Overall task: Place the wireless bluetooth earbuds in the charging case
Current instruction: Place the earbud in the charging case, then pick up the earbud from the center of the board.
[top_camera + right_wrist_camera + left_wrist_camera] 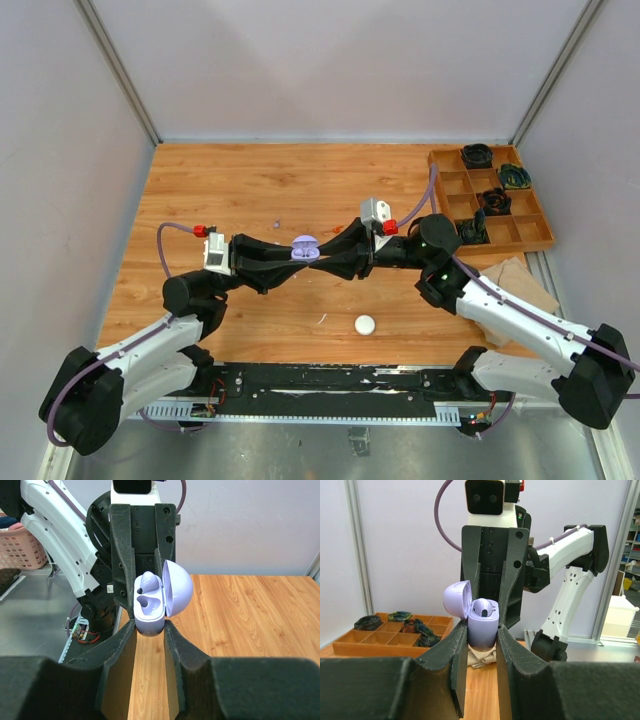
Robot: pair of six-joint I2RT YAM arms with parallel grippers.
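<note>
Open case (482, 626) hangs in the air over the middle of the desk (250, 180), one earbud (483, 609) seated inside. The left gripper (481, 631) clamps its base; the right gripper (149, 625) sits narrow on it too. I'd hold one grip firm, check the bud's flush, then tip the lid (456, 597) shut.

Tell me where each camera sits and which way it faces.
Top: above and behind the arms, looking down at the table; both arms show.
Left wrist: along the left gripper toward the lilac case and right arm.
Right wrist: along the right gripper toward the left arm.
Both wrist views share the case.
</note>
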